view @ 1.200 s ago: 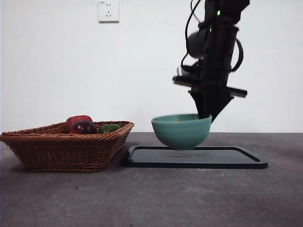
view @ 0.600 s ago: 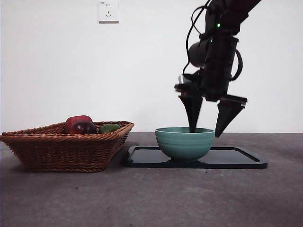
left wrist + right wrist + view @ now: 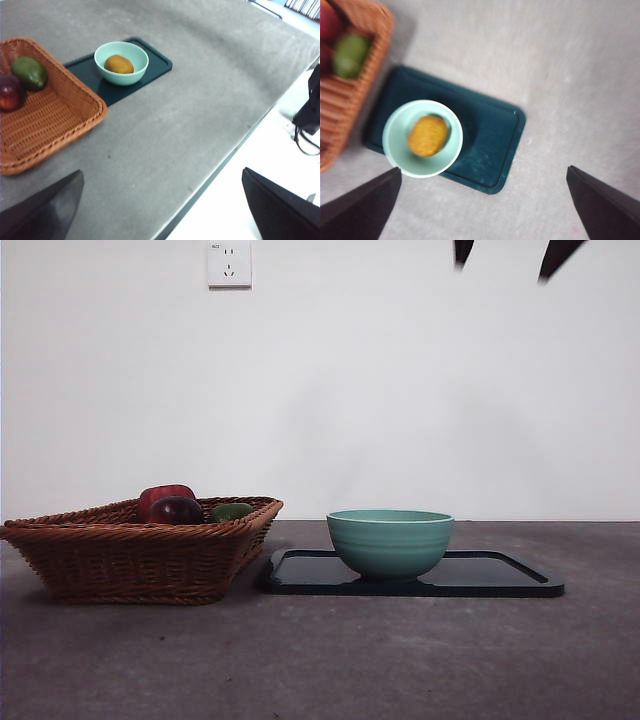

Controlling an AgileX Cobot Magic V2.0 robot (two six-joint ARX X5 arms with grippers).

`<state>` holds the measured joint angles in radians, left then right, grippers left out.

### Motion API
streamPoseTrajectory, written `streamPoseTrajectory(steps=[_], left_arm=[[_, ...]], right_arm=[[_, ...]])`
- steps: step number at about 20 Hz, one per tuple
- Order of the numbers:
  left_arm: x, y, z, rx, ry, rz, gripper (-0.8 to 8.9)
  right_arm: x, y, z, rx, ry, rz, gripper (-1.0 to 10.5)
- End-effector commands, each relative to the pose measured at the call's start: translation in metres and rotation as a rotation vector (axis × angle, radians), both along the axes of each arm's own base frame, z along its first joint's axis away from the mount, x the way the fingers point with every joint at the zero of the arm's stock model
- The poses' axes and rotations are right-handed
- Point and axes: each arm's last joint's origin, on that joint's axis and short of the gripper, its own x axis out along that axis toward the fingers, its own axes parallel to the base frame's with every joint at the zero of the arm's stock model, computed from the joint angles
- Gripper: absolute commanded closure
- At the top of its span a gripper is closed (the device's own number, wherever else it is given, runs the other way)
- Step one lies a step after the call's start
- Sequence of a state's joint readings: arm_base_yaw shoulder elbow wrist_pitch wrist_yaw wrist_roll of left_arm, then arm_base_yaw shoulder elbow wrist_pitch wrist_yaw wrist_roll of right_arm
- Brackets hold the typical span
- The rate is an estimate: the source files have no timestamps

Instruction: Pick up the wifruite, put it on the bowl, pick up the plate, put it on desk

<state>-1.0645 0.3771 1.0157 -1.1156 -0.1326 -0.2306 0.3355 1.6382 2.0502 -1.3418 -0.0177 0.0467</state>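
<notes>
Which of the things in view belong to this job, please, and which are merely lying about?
Job: wifruite lying in the bowl; dark tray under the bowl; desk; right gripper, open, high above.
Lying about: wicker basket holding red fruit, dark fruit, green fruit; wall socket.

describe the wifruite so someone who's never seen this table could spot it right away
Start at the brown wicker basket on the grey desk; right beside it lies a dark flat tray carrying a teal-green bowl. The wifruite lies alone inside that bowl. It is the only orange-brown fruit: the green fruit and the dark red one are both in the basket.
</notes>
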Motion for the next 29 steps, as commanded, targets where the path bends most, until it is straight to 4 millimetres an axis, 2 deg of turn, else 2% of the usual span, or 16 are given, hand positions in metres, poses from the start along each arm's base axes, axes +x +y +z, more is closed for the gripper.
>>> streamPoseTrajectory(steps=[1, 5, 9, 12, 16, 19, 22, 26, 29], left_arm=[[0.0, 0.0, 0.007, -0.063, -0.014, 0.003, 3.13], [0.002, -0.003, 0.013, -0.123, -0.047, 0.002, 3.13], [0.003, -0.006, 0.016, -0.153, -0.059, 0.004, 3.13], [0.006, -0.011, 0.018, -0.155, -0.061, 0.003, 3.13], [0.008, -0.014, 0.021, -0.175, -0.071, 0.003, 3.13], [0.008, -0.016, 0.025, -0.205, -0.088, 0.003, 3.13], [0.009, -0.018, 0.025, -0.217, -0.071, 0.011, 3.14], [0.015, -0.028, 0.025, -0.212, -0.024, 0.027, 3.15], [0.026, -0.047, 0.024, -0.208, 0.043, 0.054, 3.19]], right_arm=[[-0.038, -0.008, 0.01, -0.01, 0.016, 0.032, 3.6], [-0.103, -0.026, 0.006, 0.003, -0.01, 0.065, 3.6], [-0.169, -0.044, -0.016, 0.041, -0.026, 0.142, 3.6], [-0.204, -0.059, -0.039, 0.086, -0.039, 0.134, 3.6], [-0.246, -0.079, -0.067, 0.162, -0.169, 0.116, 3.6], [-0.268, -0.09, -0.079, 0.204, -0.244, 0.104, 3.6], [-0.282, -0.097, -0.084, 0.226, -0.288, 0.103, 3.6], [-0.287, -0.099, -0.084, 0.237, -0.308, 0.106, 3.6], [-0.287, -0.099, -0.084, 0.237, -0.308, 0.106, 3.6]])
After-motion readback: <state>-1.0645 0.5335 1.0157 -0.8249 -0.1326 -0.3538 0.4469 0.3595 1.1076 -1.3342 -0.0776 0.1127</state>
